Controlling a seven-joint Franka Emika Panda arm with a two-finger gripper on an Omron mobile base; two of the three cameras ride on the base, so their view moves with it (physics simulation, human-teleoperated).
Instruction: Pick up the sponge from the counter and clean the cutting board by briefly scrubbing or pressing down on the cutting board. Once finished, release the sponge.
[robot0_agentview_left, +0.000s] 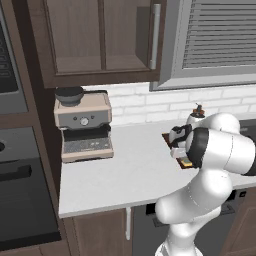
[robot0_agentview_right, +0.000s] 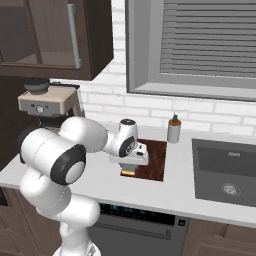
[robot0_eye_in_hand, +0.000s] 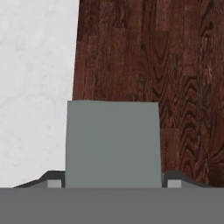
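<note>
The sponge (robot0_eye_in_hand: 111, 140) shows its grey-green top between my two fingertips, and its yellow layer (robot0_agentview_right: 128, 172) peeks out under the hand. My gripper (robot0_eye_in_hand: 113, 183) is shut on the sponge and points straight down. It holds the sponge low over the front left corner of the dark reddish-brown cutting board (robot0_agentview_right: 156, 155), which lies on the white counter (robot0_agentview_right: 165, 192). In the left base view the gripper (robot0_agentview_left: 182, 157) and sponge (robot0_agentview_left: 186, 161) are partly hidden behind my forearm. Whether the sponge touches the cutting board (robot0_eye_in_hand: 175, 65) I cannot tell.
A soap bottle (robot0_agentview_right: 174, 130) stands just behind the board by the wall. The dark sink basin (robot0_agentview_right: 225, 172) lies to its right. A coffee machine (robot0_agentview_left: 82, 125) stands at the counter's left end. Wall cabinets (robot0_agentview_left: 100, 40) hang above.
</note>
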